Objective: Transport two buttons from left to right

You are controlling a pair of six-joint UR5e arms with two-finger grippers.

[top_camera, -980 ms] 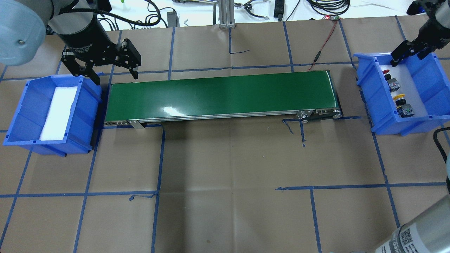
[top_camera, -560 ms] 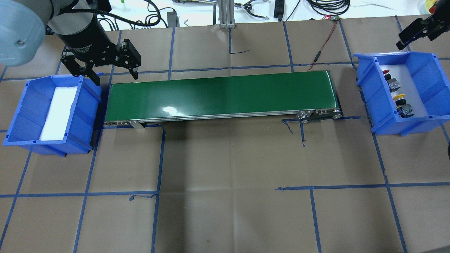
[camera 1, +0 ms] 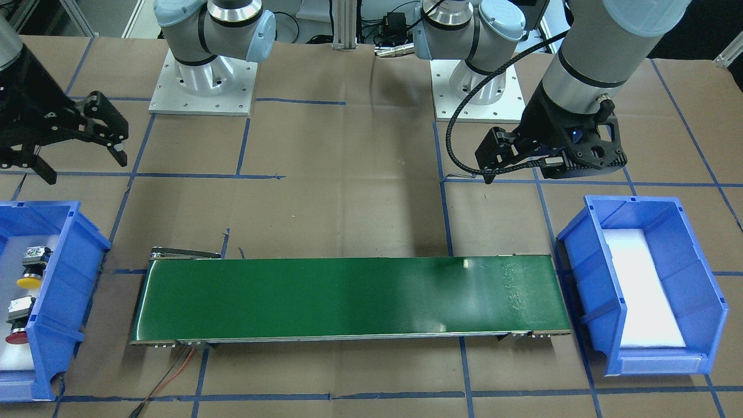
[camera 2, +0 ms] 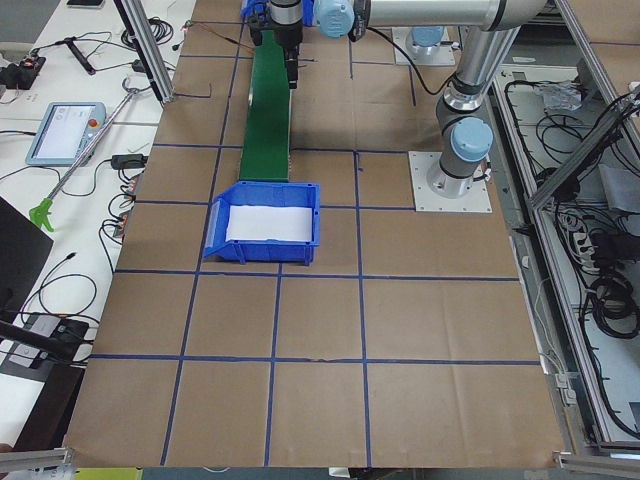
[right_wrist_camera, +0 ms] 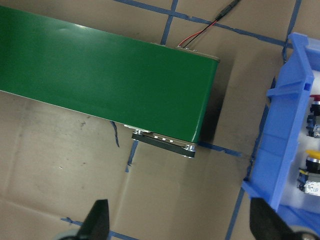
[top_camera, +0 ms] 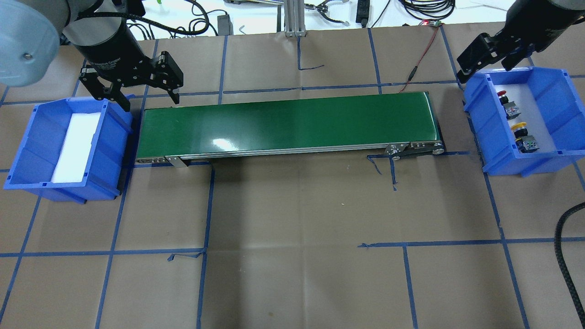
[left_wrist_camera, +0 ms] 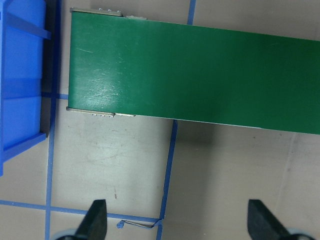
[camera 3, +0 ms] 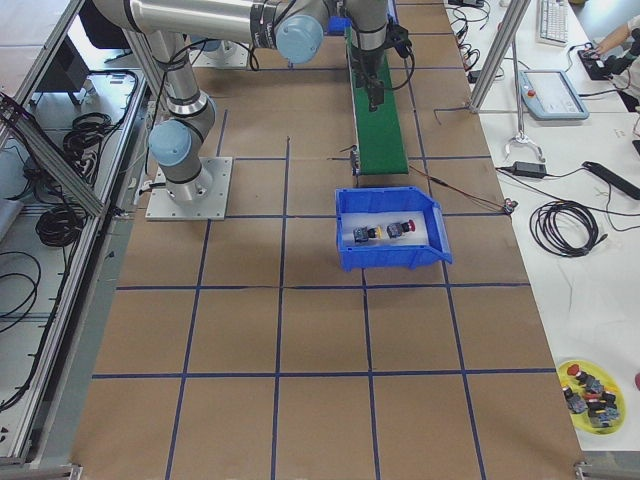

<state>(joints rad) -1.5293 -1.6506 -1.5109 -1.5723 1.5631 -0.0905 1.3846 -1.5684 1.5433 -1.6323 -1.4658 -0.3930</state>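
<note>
**Silver Tubes, Blue Caps, Black Grippers**

The left arm (camera 1: pixel 603 46) and right arm (camera 1: pixel 197 67) share silver-grey tubes, pale blue joint caps (camera 1: pixel 264 35) and square metal base plates (camera 1: pixel 165 101). The left gripper (top_camera: pixel 151 101) and right gripper (camera 1: pixel 86 169) are black, with dark fingers (top_camera: pixel 171 84). A braided black cable (camera 1: pixel 450 142) runs along the left arm.

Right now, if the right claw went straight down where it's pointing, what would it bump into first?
Most likely the brown paper table cover, between the green conveyor belt and the blue plastic bin. The open right claw might graze the bin's wall; depth is unclear.
</note>
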